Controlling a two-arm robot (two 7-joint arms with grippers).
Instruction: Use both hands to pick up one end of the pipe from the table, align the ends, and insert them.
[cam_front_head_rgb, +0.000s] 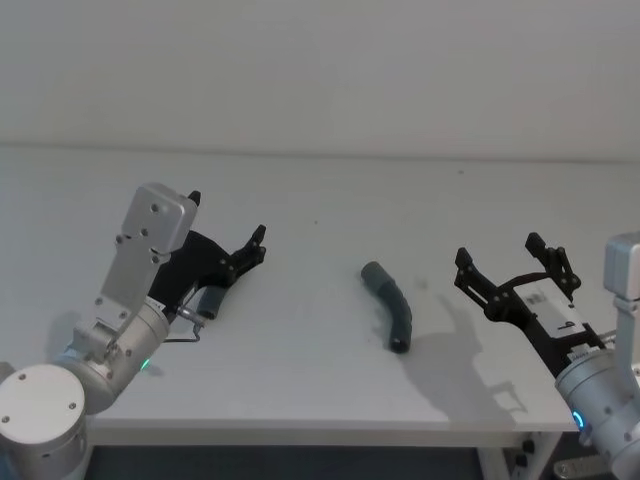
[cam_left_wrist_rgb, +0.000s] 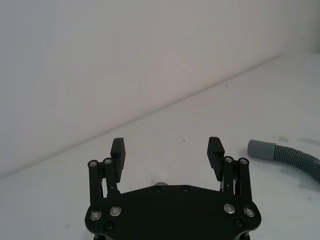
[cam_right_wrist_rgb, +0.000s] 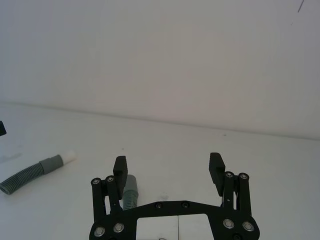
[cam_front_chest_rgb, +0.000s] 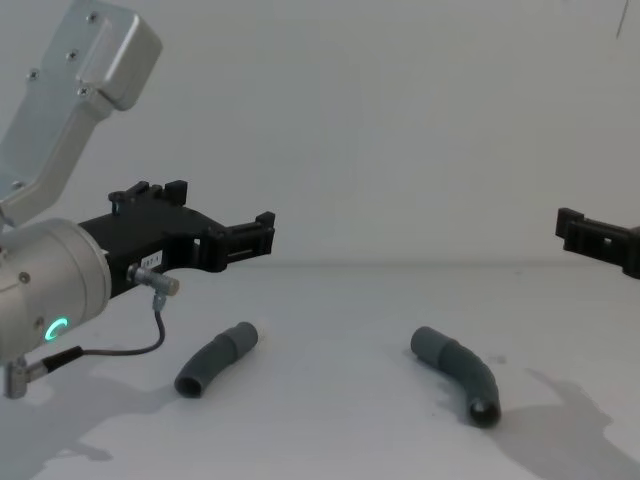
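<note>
Left gripper (cam_front_head_rgb: 228, 218) is hanging above the left side of the white worktop (cam_front_head_rgb: 300, 385), and its fingers (cam_left_wrist_rgb: 118, 151) are standing wide open, holding nothing. Just beneath it, not touching, the left pipe piece (cam_front_chest_rgb: 217, 358) is lying flat on the worktop. In the chest view it is running from a dark hollow mouth at the near end back to its collar end (cam_front_chest_rgb: 243, 337). In the right wrist view that same piece is showing a short white inner section (cam_right_wrist_rgb: 70, 156) poking out of the collar.

The right pipe piece (cam_front_head_rgb: 390, 305) is resting near the middle of the worktop, well apart from the first. It is gently bent, with one hollow mouth facing the robot. In the left wrist view its ribbed body is trailing away from a smooth grey collar (cam_left_wrist_rgb: 261, 149), off to the side of one finger.

The right gripper (cam_front_head_rgb: 498, 252) is hovering over the right side of the worktop, near the right pipe piece but clear of it. Its fingers are gaping just as wide, and they are empty too.
</note>
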